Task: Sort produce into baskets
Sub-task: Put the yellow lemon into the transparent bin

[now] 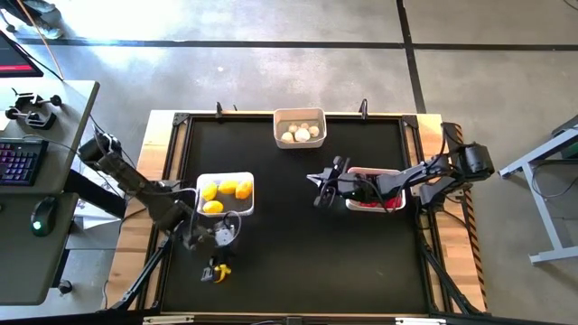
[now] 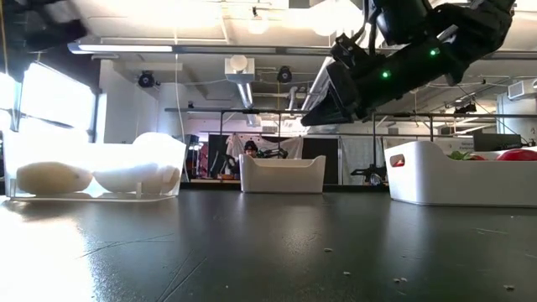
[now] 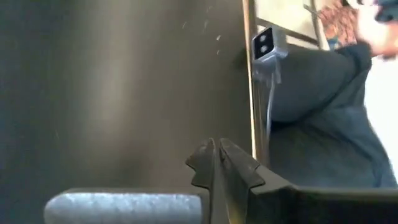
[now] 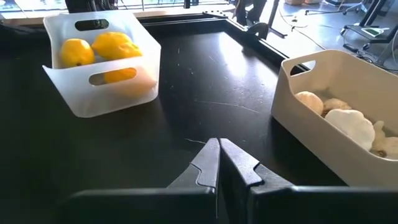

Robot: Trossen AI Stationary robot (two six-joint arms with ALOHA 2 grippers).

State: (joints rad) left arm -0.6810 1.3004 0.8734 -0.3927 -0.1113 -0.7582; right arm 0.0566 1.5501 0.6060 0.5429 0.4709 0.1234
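Seen from above, the black matte table top (image 1: 298, 226) carries three small white shallow plastic baskets with rounded corners, and all the produce in sight lies inside them. At about twelve o'clock, against the far edge, the first basket (image 1: 299, 126) holds a cluster of white garlic-like bulbs (image 1: 302, 134); the right wrist view shows these bulbs (image 4: 345, 118) heaped along one side of their bin (image 4: 311, 93). At about nine o'clock from the table's centre, the second basket (image 1: 225, 193) holds yellow lemon-shaped pieces (image 1: 228, 190), seen also in the right wrist view as lemons (image 4: 99, 46) in a translucent white bin (image 4: 106, 87). At about three o'clock sits the third basket (image 1: 375, 189), largely covered by the right arm, with red tomato pieces (image 1: 390, 202) showing at its near side; the low view shows a red rounded top (image 2: 516, 154) just above that bin's rim (image 2: 453, 172). The left gripper (image 1: 217, 271) hangs at about seven o'clock, just nearer than the lemon basket, over bare table, with something yellow on it that cannot be made out; its wrist view shows its dark fingers (image 3: 208, 165) pressed together with nothing between them. The right gripper (image 1: 318, 188) reaches from the three o'clock side toward the centre, past the tomato basket's inner end, raised above the table in the low view (image 2: 315, 116); its fingers (image 4: 208, 163) are likewise pressed together on nothing. Beyond the table edge in the left wrist view is a person's dark trouser leg (image 3: 323, 124).
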